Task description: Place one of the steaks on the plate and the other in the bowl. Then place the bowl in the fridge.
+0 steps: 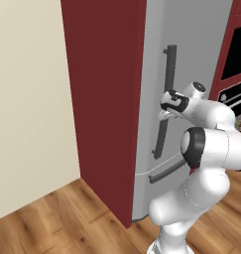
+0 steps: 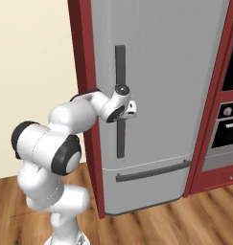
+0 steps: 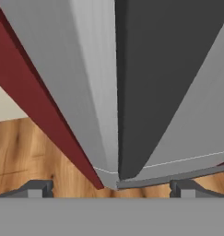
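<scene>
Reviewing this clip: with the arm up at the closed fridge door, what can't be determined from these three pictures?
- Fridge interior: hidden behind the closed grey door in both base views.
- Whether the fingers touch the door handle: the gripper is too small in the base views; the hand view shows the handle between spread fingertips, contact unclear.
- Fridge top: cut off by the upper edge in both base views.

end effector [image 2: 131,108] at fridge [image 2: 156,72] handle [image 2: 120,67]
</scene>
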### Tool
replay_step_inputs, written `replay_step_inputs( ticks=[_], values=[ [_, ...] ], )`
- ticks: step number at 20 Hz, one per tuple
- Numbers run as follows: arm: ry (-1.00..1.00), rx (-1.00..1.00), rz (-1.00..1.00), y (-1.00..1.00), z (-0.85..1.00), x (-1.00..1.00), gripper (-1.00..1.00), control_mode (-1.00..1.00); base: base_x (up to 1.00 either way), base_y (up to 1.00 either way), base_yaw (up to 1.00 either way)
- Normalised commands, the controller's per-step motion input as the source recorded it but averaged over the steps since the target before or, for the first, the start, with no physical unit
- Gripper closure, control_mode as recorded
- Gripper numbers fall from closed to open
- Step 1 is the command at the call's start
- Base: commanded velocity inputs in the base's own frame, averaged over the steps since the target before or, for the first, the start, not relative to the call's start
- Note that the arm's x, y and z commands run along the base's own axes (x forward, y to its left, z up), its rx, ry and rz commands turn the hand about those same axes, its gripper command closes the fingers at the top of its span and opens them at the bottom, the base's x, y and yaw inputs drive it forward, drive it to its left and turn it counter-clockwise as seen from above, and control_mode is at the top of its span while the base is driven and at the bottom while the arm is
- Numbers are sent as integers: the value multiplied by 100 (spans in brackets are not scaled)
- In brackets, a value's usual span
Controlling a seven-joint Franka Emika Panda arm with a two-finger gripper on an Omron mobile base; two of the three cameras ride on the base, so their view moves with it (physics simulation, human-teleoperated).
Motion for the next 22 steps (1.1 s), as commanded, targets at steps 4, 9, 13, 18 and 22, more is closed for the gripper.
replay_step_inputs(
  ticks=[4, 9, 13, 18, 22],
  values=[
    [0, 0, 7, -35, -31, 59, -100, -100, 0, 0, 0],
    [-4, 0, 1, 6, -18, 40, -100, -100, 0, 0, 0],
    [-9, 0, 0, 51, -4, 29, -100, -100, 0, 0, 0],
    [-4, 1, 1, 19, 0, 35, 100, -100, 0, 0, 0],
    [0, 0, 9, 0, 0, 19, 100, -100, 0, 0, 0]
  ],
)
